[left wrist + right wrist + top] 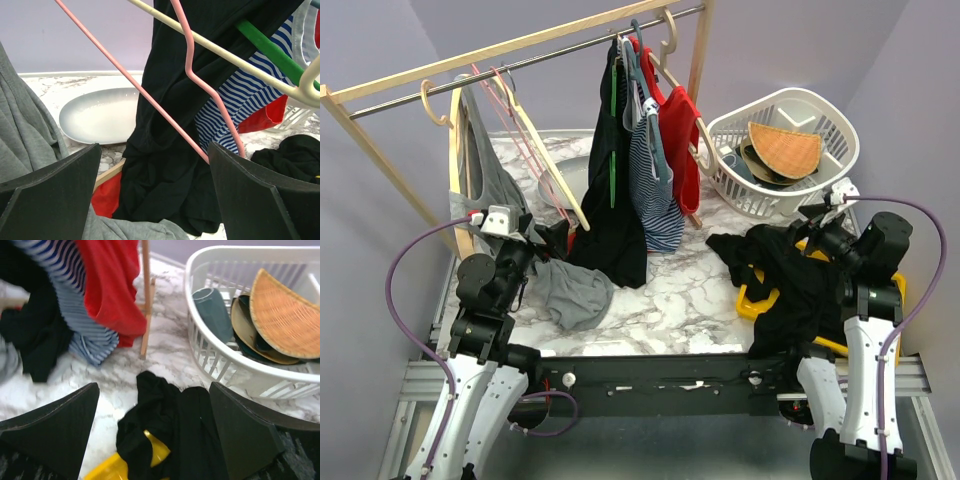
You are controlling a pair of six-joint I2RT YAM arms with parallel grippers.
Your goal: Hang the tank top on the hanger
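Nearest us, our left jaws and right jaws stand wide apart, gripping nothing. We see the plain black limp tank top crumpled on the marble table at right, over a yellow plastic piece. Upper left, the slim cream wooden hanger hangs from the metal rail.

Even diffuse light, faint soft shadows. Top view sharp; right wrist view slightly blurred, worst at left edge.

Two black-and-white arms with purple cables
The left arm and right arm have white lower links and black joints. Each trails a looping purple cable and carries a small white wrist module. The fingers are matte black angular wedges.
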